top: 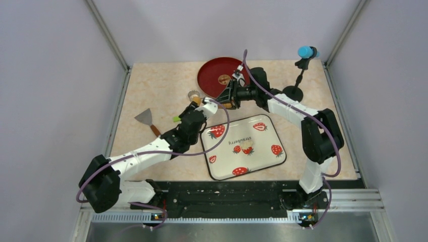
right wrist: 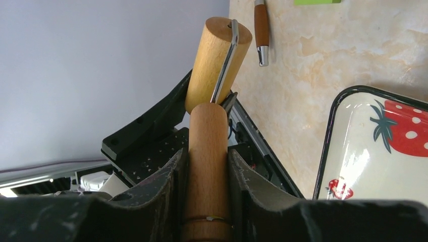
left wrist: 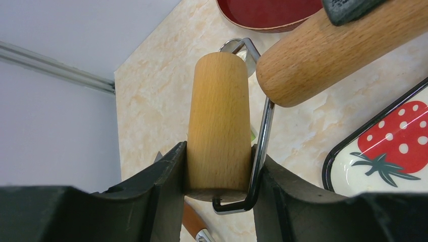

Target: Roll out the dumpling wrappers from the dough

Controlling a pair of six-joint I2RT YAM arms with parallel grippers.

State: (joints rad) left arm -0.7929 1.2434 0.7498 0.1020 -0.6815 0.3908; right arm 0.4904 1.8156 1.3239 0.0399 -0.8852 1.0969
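My left gripper (left wrist: 219,169) is clamped on the roller drum (left wrist: 219,111), and my right gripper (right wrist: 208,166) pinches the roller handle (right wrist: 207,136). I see the dough (top: 246,146), a small pale lump, lying on the strawberry tray (top: 262,164), apart from both grippers.

You're in a robot test booth, not a real kitchen: plain pale grey panel walls (top: 50,75) on aluminium corner struts (top: 106,34) enclose a beige marble-patterned tabletop (top: 151,85), with a black slotted mounting rail (top: 227,196) along its near edge.
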